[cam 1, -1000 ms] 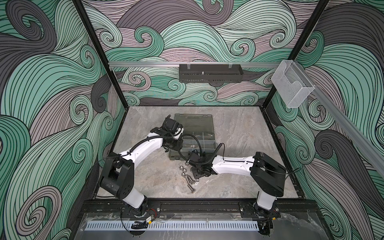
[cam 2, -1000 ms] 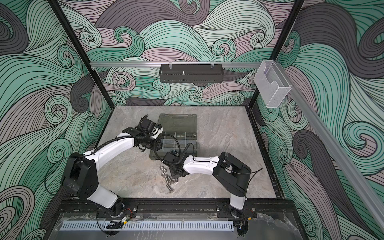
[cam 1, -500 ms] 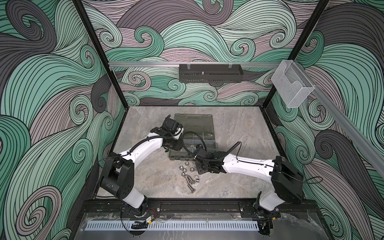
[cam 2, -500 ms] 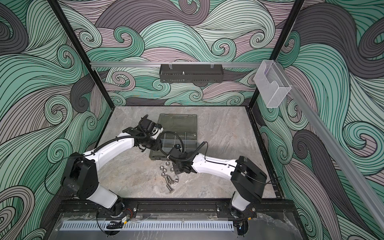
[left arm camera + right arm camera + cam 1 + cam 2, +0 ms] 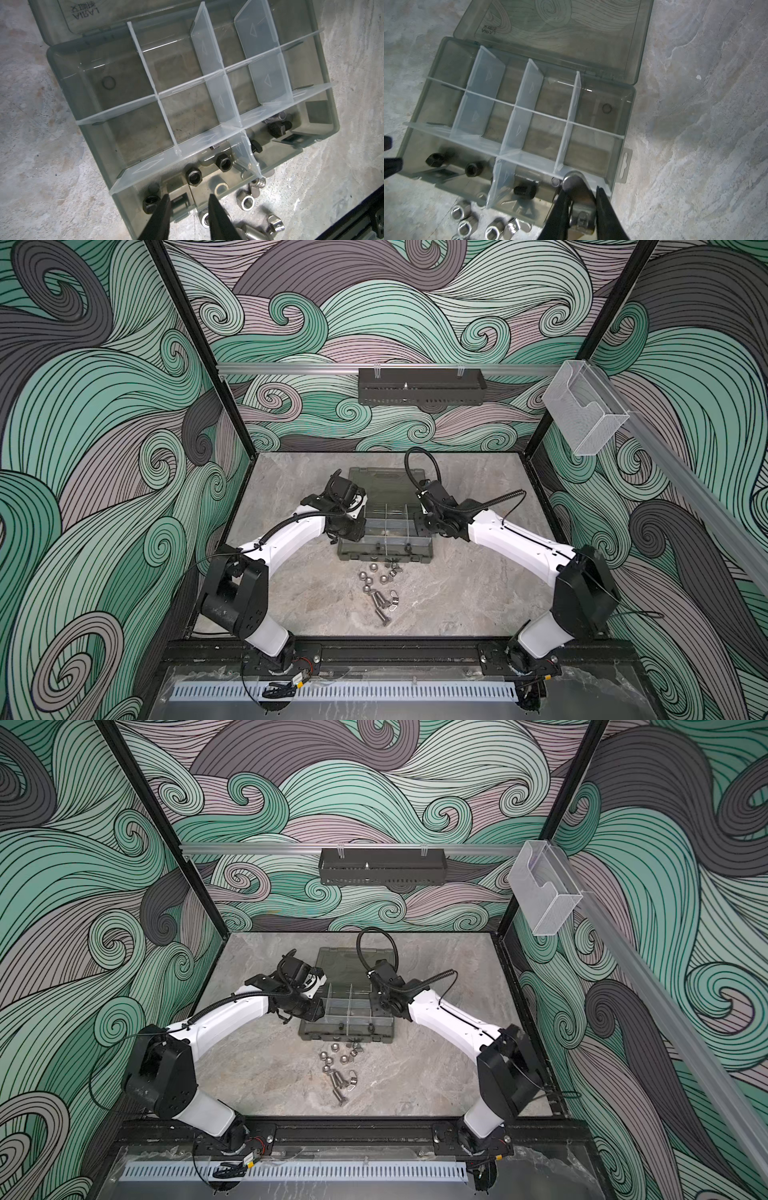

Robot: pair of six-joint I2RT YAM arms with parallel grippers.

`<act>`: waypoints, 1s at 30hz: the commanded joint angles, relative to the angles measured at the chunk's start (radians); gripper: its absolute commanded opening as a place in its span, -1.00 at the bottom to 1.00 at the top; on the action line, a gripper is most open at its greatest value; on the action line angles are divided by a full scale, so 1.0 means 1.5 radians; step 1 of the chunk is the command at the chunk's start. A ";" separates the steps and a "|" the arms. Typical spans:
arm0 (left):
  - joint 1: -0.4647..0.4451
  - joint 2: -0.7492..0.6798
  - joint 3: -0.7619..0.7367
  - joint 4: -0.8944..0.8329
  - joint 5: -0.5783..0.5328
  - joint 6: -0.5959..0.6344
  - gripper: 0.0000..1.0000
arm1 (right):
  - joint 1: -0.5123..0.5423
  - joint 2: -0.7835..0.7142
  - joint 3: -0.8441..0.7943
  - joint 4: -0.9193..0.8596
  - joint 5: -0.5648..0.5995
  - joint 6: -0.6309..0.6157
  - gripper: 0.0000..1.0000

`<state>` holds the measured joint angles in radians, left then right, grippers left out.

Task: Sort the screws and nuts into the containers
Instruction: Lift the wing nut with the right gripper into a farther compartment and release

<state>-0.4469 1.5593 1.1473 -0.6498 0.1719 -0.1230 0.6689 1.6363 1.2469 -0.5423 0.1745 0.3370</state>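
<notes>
**Sorting job at a delicate moment:** the right tool (image 5: 580, 188) pinches a silver fastener (image 5: 572, 182) at lower centre of the right wrist view, over the front corner of the smoky-grey organiser case (image 5: 623, 116). The fastener is possibly a winged type, though blur makes that hard to settle. It hangs close to the case's outer wall, so a release from here risks it striking the rim and skipping out onto the worktop (image 5: 457, 605).

The clear divider (image 5: 500, 182) just left of it leans rather than standing square. A bounce could carry the piece over into the section holding black nuts (image 5: 473, 168), spoiling the sort. A black screw (image 5: 524, 189) lies in the compartment beneath.

The left tool (image 5: 188, 196), fingers slightly spread and empty, hovers at the bottom of the left wrist view above the same front row, where a crossing reach could bring the arms together. Loose silver nuts (image 5: 365, 576) and screws (image 5: 379, 600) lie clustered below the case at centre of both top views.
</notes>
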 commanded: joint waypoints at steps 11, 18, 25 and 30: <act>0.006 -0.019 -0.004 0.005 0.020 -0.006 -0.30 | -0.033 0.106 0.037 0.001 -0.033 -0.040 -0.50; 0.006 -0.018 -0.004 0.005 0.021 -0.006 -0.30 | -0.035 0.110 0.038 0.001 -0.037 -0.039 -0.35; 0.006 -0.016 -0.004 0.007 0.023 -0.008 -0.30 | -0.035 0.080 0.028 -0.002 -0.046 -0.035 -0.32; 0.006 -0.013 -0.003 0.006 0.026 -0.007 -0.30 | -0.035 0.051 0.014 -0.001 -0.055 -0.032 -0.31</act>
<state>-0.4469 1.5593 1.1473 -0.6498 0.1932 -0.1238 0.6224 1.7649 1.2804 -0.5400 0.1070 0.2878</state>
